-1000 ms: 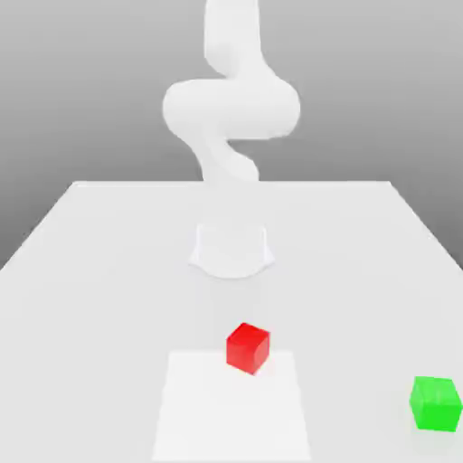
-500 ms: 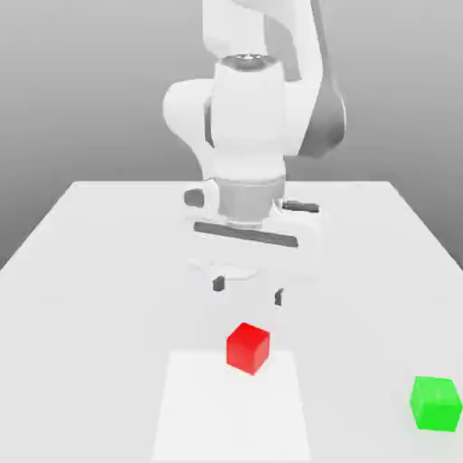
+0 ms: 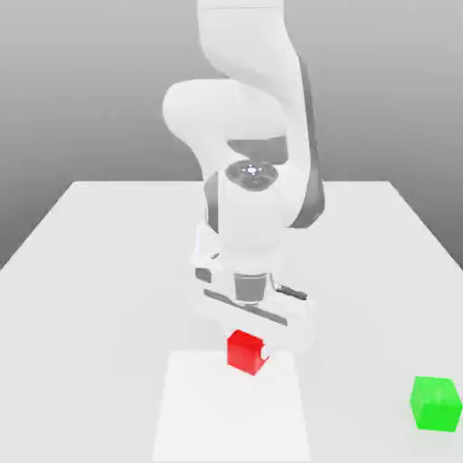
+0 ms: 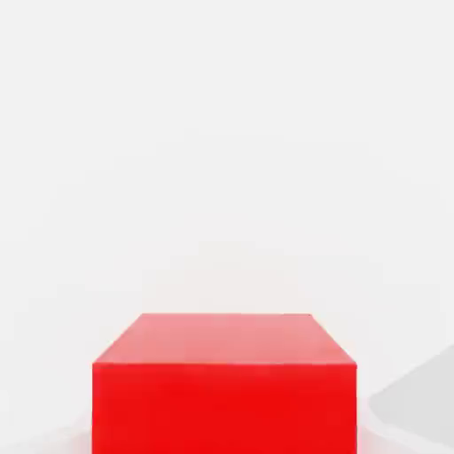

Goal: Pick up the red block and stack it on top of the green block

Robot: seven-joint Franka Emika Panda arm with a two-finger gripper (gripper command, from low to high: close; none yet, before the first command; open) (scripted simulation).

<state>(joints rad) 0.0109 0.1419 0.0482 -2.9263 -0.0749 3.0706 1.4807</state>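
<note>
grip on the red block (image 3: 244, 354): jaws of the gripper (image 3: 246, 347) observed clamped on two opposite side faces, with a fingertip (image 3: 265, 351) pressed to the face toward the exterior view's right. location: the block sits low at the table (image 3: 362, 298), at the edge of the pale square (image 3: 231, 416) nearest the arm's base, turned at an angle to that edge. from where i stand no gap can be made out beneath it, and whether any weight has come off the surface i cannot tell. the green block (image 3: 436, 404) stands well apart, toward the exterior view's right, upright, its top bare and fit to receive a load. handling, as judged: a small plain cube, likely light and stiff, with no sign of give where it is gripped. no delicate part noted; firm, moderate pressure should do no harm. faces look smooth, so some slip is possible if the squeeze is slack or the lift is jerky. point of hold: two parallel side faces, pads flat against them and centred across the width, which is how the present hold appears in the hand view. corners and edges are unsuitable, since a cube pinched there would likely twist. top and bottom faces should be left free, the bottom for seating on the green block. recommended: a straight, steady lift, the cube kept level, and the base aligned over the green block before release.
</note>
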